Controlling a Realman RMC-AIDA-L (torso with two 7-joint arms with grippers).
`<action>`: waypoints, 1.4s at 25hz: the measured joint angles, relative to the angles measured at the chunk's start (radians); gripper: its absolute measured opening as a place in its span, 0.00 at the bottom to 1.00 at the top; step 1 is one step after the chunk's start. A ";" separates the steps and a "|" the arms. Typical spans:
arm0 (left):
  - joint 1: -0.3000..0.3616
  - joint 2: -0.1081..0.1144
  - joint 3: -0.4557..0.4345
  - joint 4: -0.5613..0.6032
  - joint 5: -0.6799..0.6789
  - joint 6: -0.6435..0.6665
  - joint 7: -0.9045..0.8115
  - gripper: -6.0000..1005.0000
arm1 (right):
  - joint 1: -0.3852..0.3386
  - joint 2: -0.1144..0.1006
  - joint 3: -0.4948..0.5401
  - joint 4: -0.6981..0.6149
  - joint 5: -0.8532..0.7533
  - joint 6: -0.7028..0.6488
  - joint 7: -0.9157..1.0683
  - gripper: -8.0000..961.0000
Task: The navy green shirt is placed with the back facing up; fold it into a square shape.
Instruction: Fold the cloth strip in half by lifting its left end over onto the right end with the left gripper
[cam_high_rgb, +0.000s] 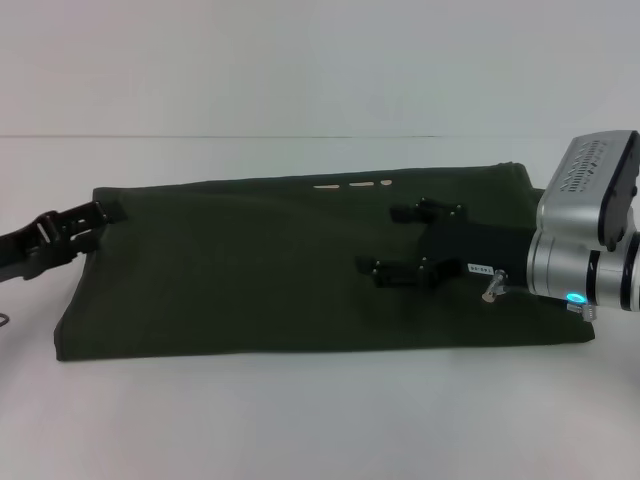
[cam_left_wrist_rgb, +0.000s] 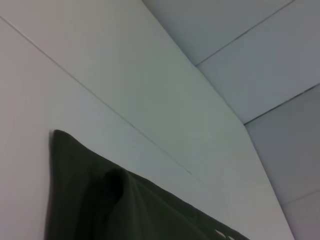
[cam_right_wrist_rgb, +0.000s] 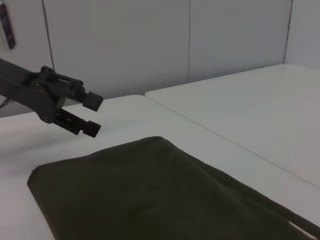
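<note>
The scene was viewed from the head cam, angled down at the table (cam_high_rgb: 300, 420). Both wrist cams were held low and close, the left aimed mostly past the navy green shirt (cam_high_rgb: 250, 270), the right across it; its far-left corner was caught by all three.

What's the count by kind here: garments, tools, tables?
Garments: 1, the navy green shirt, folded into a band.
Tools: 2, the left tool open at the shirt's left edge, the right tool open above it.
Tables: 1, the white table.
Total: 4
</note>
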 joint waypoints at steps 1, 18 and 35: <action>-0.007 0.000 0.015 0.000 0.001 -0.004 0.001 0.83 | 0.002 0.001 -0.004 0.002 0.001 0.003 -0.001 0.98; -0.064 -0.030 0.078 -0.021 0.119 -0.226 -0.008 0.83 | 0.030 0.003 -0.025 0.042 0.013 0.038 -0.010 0.98; -0.070 -0.028 0.086 -0.011 0.135 -0.296 -0.008 0.84 | 0.034 0.003 -0.023 0.048 0.020 0.053 -0.009 0.98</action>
